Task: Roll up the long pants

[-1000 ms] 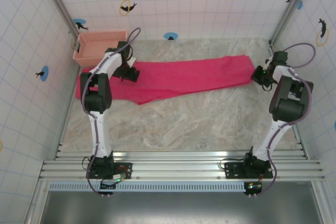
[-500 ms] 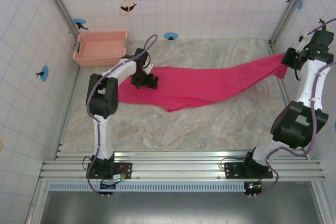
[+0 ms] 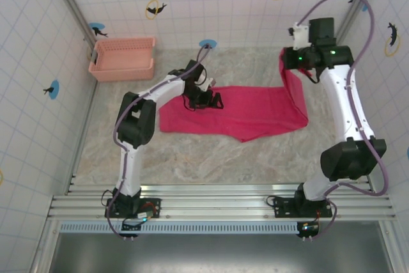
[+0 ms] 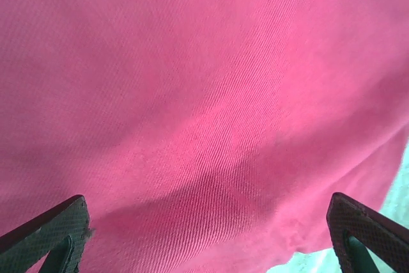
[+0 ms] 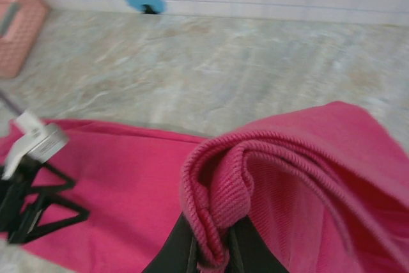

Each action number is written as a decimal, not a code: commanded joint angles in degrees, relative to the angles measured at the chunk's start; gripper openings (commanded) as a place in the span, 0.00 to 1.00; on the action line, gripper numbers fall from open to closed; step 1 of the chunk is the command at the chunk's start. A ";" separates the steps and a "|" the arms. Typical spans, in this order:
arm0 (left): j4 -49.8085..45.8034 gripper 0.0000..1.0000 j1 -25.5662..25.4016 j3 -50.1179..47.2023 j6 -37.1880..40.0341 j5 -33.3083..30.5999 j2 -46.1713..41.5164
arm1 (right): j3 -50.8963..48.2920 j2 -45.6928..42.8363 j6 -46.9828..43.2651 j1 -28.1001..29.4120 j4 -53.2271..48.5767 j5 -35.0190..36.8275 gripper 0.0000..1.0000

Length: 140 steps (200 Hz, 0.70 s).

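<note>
Near part of tabletop (image 3: 211,158) bare, pale marbled surface. Long pants (image 3: 249,110) lie mid-tabletop, bright pink-red, spread flat in a broad band running left to right, lower edge coming to a shallow point near the middle. Left pincer (image 3: 206,99) sits low over the cloth, toward its left part; jaws stand wide apart with nothing between them. In the left wrist view the fingertips (image 4: 48,231) frame ribbed pink fabric close beneath, though actual contact cannot be told. The right end of the pants is up off the tabletop, rising as a narrow strip toward the far right. Right pincer (image 5: 211,247) is closed on it, clamping a thick rolled fold of the hem; the right wrist view shows cloth bunched over the dark fingers. Farther back, a pale pink lattice basket (image 3: 123,57) stands in the far left corner, well apart from the pants. Blue sticker (image 3: 208,44) at the foot of the tiled back wall.
</note>
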 commanded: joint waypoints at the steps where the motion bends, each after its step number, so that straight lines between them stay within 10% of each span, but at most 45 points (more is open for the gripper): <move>1: -5.18 0.98 7.71 0.97 0.74 1.95 -8.55 | 3.13 -1.78 2.50 8.54 1.53 5.14 0.00; 57: -0.15 0.97 32.63 -26.03 1.68 -3.85 -27.80 | 3.17 4.77 5.59 29.30 4.93 13.37 0.00; 140: 13.08 0.97 34.72 -42.74 -9.21 -1.33 -30.86 | 17.70 30.80 6.55 43.40 8.85 10.57 0.00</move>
